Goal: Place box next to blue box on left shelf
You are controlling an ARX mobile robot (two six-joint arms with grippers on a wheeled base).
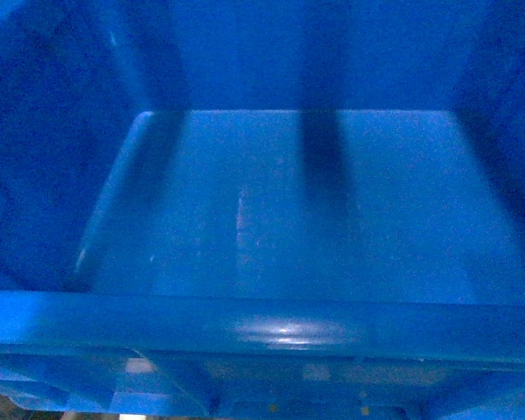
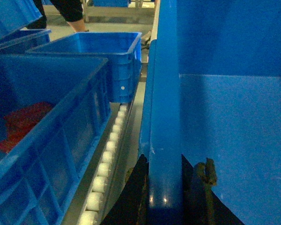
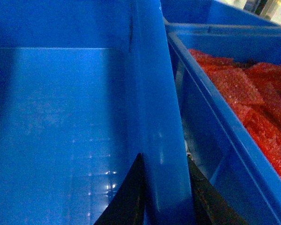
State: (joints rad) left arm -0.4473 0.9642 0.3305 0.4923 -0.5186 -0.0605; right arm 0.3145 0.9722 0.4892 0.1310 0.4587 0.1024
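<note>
Blue box (image 1: 315, 201) hangs between both arms, left gripper (image 2: 165, 187) and right gripper (image 3: 164, 187) each clamped over a side rim, left shelf (image 2: 105, 164) rollers just left.

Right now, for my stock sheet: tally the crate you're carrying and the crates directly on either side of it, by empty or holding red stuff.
Empty: 1, the carried crate.
Holding red contents: 2, the left crate and the right crate.
Total: 3 crates.

Dim, blue-tinted; head view soft, glare spot, dark shadow bands.
</note>
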